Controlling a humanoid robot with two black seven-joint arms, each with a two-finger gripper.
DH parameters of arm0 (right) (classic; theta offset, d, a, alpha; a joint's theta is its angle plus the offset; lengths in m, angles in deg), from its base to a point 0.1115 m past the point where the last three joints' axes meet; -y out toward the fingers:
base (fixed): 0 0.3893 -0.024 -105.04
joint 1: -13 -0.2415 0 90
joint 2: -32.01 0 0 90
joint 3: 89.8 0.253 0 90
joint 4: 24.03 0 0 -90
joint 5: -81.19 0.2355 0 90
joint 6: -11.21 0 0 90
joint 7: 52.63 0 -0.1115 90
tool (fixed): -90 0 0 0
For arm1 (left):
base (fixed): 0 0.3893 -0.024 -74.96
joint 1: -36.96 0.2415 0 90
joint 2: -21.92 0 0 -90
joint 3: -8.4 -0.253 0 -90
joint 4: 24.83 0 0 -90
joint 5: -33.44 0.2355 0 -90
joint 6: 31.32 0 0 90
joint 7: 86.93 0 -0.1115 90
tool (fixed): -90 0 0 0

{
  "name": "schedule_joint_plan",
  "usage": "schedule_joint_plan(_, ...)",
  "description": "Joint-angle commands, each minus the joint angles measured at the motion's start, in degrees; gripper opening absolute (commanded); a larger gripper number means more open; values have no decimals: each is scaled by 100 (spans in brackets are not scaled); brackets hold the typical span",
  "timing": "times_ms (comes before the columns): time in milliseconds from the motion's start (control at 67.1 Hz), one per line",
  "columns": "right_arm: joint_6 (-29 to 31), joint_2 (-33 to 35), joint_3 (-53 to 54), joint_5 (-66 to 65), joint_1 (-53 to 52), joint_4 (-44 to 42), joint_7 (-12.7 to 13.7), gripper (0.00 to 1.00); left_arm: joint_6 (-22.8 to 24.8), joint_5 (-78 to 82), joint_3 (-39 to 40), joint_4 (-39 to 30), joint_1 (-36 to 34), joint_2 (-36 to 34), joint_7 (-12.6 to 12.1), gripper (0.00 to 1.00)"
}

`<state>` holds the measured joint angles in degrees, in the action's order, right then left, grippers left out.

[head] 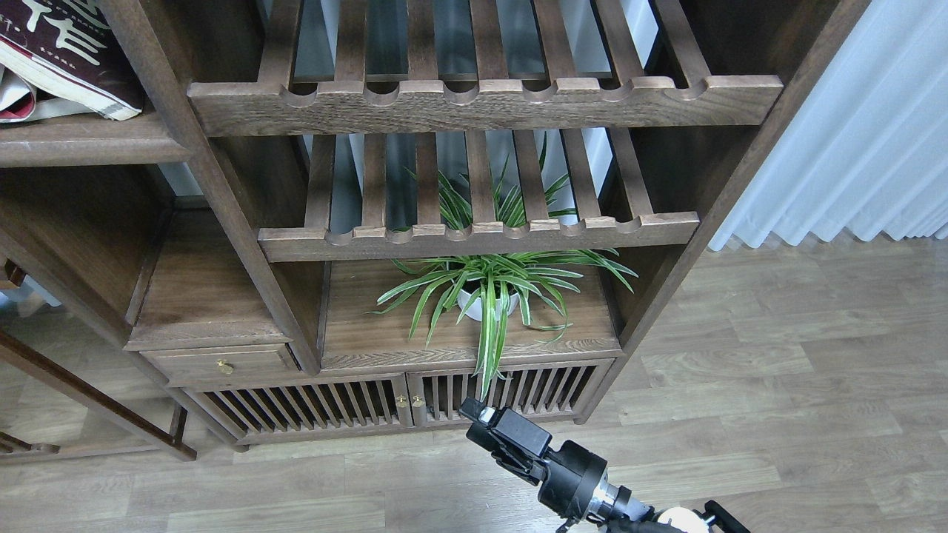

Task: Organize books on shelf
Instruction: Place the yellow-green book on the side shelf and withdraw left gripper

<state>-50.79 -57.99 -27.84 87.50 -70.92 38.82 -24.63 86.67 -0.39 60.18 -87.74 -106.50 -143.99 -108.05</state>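
Note:
The thick maroon book (70, 52) with big cream characters lies tilted at the top left corner, partly cut off by the frame edge. It rests on the flat dark brown shelf board (89, 141). A pale and red edge (16, 100) shows under it; I cannot tell what it is. The yellow-green book and the white "300" book are out of view. My right gripper (480, 416) is low at the bottom centre, in front of the cabinet doors, far from the book. Its fingers look dark and close together and I see nothing in them. My left gripper is out of view.
Two slatted racks with scalloped front rails (481, 104) (481, 237) fill the middle bay. A spider plant in a white pot (489, 296) stands on the board below them. A small drawer (222, 364) and slatted cabinet doors (400, 403) sit low. A white curtain (852, 148) hangs at right over wood floor.

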Motion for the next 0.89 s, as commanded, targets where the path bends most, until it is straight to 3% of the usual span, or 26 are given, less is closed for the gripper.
schedule_joint_plan(0,1,0,0,2,-1,-1,0,99,1,43,-1,174,-111,436,-208,3)
schedule_joint_plan(134,1,0,0,2,-1,-1,0,99,1,52,8,490,-401,1104,-683,3)
schedule_joint_plan(328,1,0,17,11,-1,-1,0,99,1,52,8,938,-735,1790,-688,3)
schedule_joint_plan(879,1,0,17,28,-1,-62,0,99,1,158,26,1633,-1087,2133,-688,3)
